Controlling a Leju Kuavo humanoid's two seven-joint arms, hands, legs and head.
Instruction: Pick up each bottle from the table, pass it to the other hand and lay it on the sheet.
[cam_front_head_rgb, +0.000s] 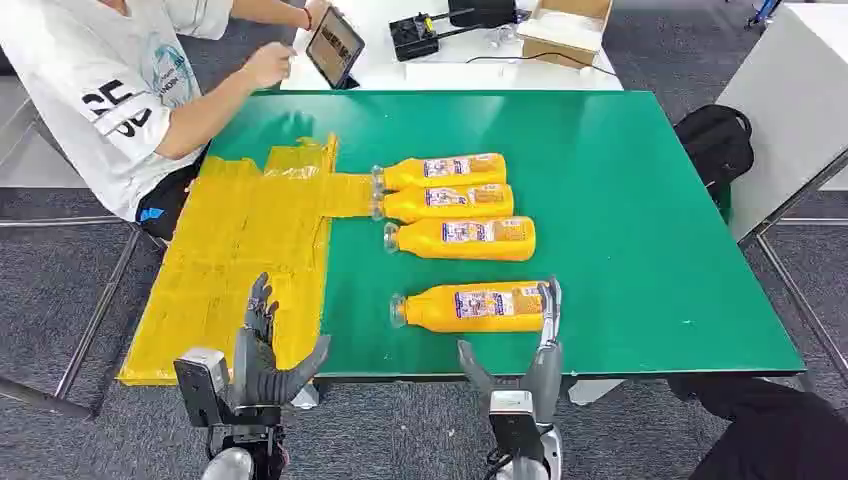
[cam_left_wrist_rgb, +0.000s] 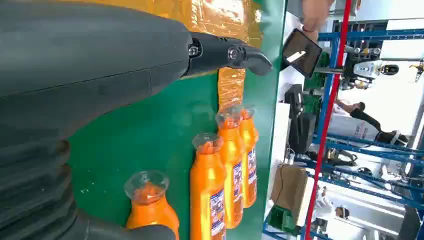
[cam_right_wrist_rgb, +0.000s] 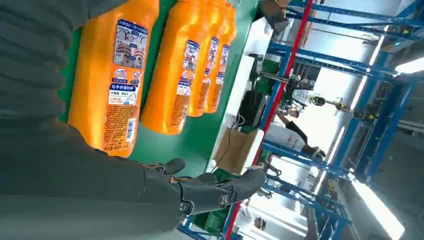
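Four orange bottles lie on their sides in the middle of the green worktop (cam_front_head_rgb: 640, 200). The nearest bottle (cam_front_head_rgb: 470, 307) is just above the right robot hand (cam_front_head_rgb: 520, 365), which is open. The yellow sheet (cam_front_head_rgb: 235, 250) lies at left, above the open left robot hand (cam_front_head_rgb: 265, 350).
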